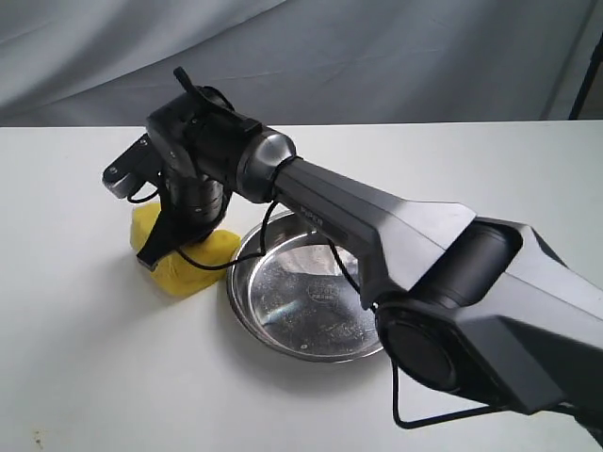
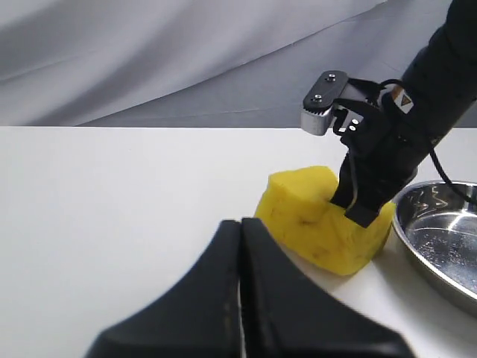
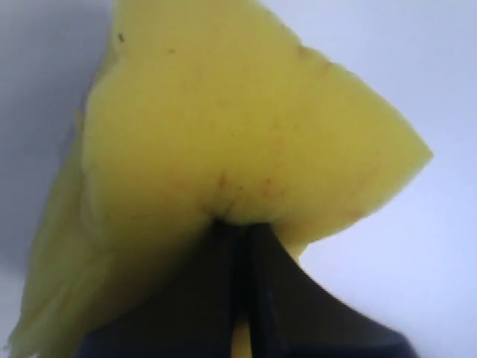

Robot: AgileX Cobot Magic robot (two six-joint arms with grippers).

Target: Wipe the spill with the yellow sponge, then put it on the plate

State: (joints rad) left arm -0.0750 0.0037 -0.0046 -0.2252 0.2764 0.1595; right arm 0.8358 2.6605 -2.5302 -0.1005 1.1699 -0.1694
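Note:
The yellow sponge point(image 1: 195, 268) rests on the white table just left of the plate point(image 1: 283, 341), touching or nearly touching its rim. My right gripper point(image 1: 162, 249) has reached across from the right and is shut on the sponge, pinching its top so the foam bulges around the black fingers point(image 2: 356, 203). In the right wrist view the sponge point(image 3: 223, 127) fills the frame in front of the right gripper point(image 3: 238, 230). My left gripper point(image 2: 241, 225) is shut and empty, well above the table a short way from the sponge point(image 2: 309, 224). The spill is visible as a small yellowish-brown spot on the table, at the lower left of the exterior view.
The steel plate point(image 2: 417, 227) holds nothing. The right arm's long dark body point(image 1: 396, 235) crosses above the plate, with a cable hanging over it. A grey cloth backdrop point(image 1: 377, 56) stands behind the table's far edge.

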